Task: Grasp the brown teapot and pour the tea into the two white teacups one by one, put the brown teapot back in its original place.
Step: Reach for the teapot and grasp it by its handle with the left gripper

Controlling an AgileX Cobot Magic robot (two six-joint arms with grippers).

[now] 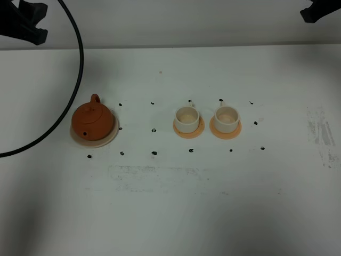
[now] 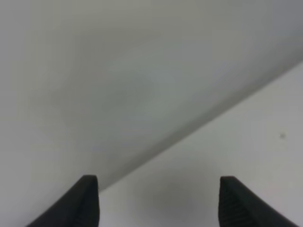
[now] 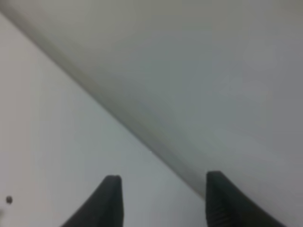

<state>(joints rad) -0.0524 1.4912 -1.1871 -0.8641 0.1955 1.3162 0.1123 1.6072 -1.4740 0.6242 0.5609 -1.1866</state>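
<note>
The brown teapot (image 1: 92, 120) stands on its pale beige saucer (image 1: 110, 137) at the left of the white table. The two white teacups (image 1: 187, 119) (image 1: 226, 118) stand side by side on orange coasters right of centre; both look pale inside. The left arm (image 1: 24, 20) and right arm (image 1: 319, 9) show only as dark parts at the far corners, well away from the teapot and cups. In the left wrist view the left gripper (image 2: 158, 196) is open and empty over the table's far edge. In the right wrist view the right gripper (image 3: 163, 196) is open and empty too.
A black cable (image 1: 74, 80) loops over the table's left side, just left of the teapot. Small black marks (image 1: 154, 153) dot the table around the teapot and cups. Scuffed patches lie at the front middle (image 1: 160, 176) and far right (image 1: 319, 130).
</note>
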